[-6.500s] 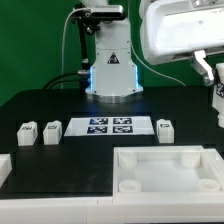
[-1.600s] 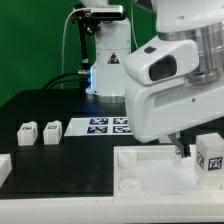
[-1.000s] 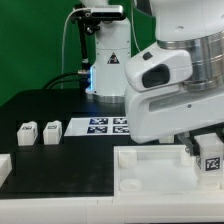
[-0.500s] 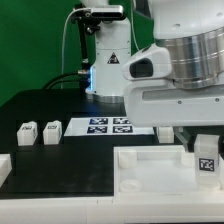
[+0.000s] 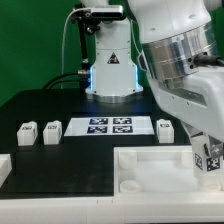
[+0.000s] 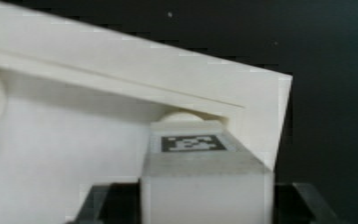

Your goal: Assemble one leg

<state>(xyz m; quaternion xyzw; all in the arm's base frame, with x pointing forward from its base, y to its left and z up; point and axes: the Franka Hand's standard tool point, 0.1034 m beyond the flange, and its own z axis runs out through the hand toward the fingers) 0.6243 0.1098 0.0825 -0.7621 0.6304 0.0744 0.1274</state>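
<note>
Black table [image 5: 40,105] carries a white panel [image 5: 150,158]. Above the panel's corner socket [image 6: 181,116], the gripper [image 5: 206,150] has its jaws clamped on one tilted leg [image 5: 210,161]. The leg looks not yet seated. Three other legs [image 5: 51,130] lie beyond the panel.

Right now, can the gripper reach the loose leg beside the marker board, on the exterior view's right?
Probably not yet: the gripper has its fingers shut on another leg over the white panel. Nothing covers the loose leg itself.
</note>
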